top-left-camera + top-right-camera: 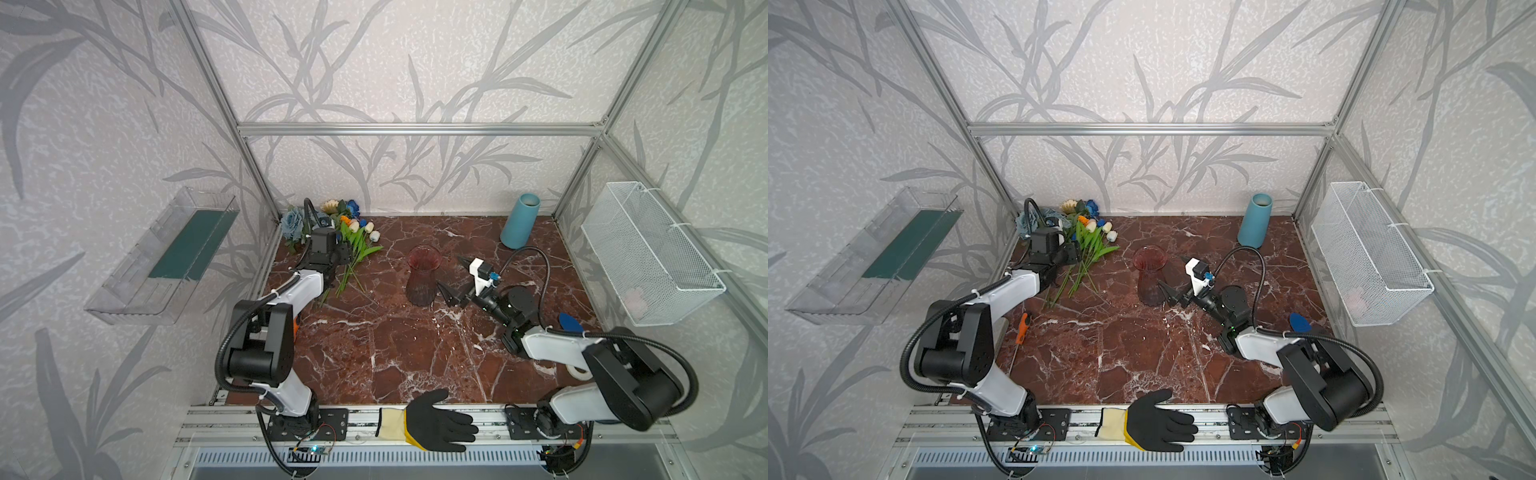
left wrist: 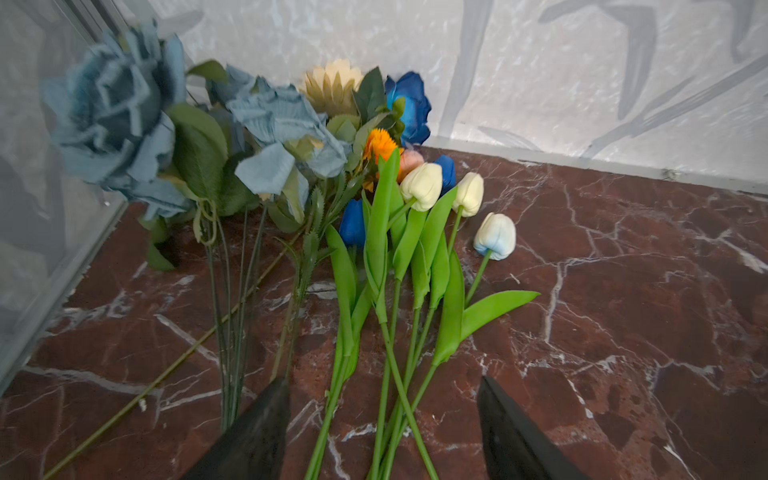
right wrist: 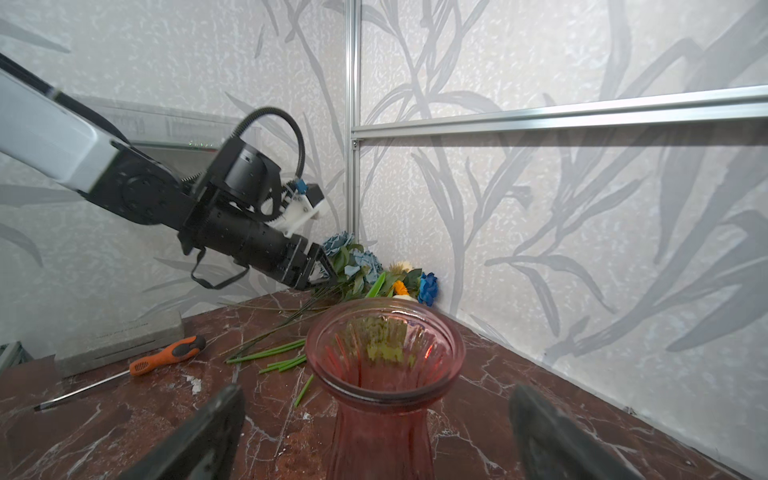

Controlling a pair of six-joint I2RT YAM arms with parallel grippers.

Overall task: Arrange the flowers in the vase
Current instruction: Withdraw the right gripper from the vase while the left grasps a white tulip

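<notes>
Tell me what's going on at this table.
A flower arrangement is about to begin. The left gripper hangs open over the stems of the flowers, which lie in the back corner, none gripped. The right gripper is open and pointed at the empty pink vase close in front of it.

Teal cylinder (image 1: pixel 520 222) at far right of marble surface (image 1: pixel 395 353). White wire basket (image 1: pixel 615 232) on right wall; clear tray (image 1: pixel 137 282) on left wall. Black glove (image 1: pixel 436 422) on near rail. Orange-handled screwdriver (image 1: pixel 1022 324) near left, beside grey block (image 3: pixel 120 338). 1 tape roll (image 1: pixel 579 371) near right.
</notes>
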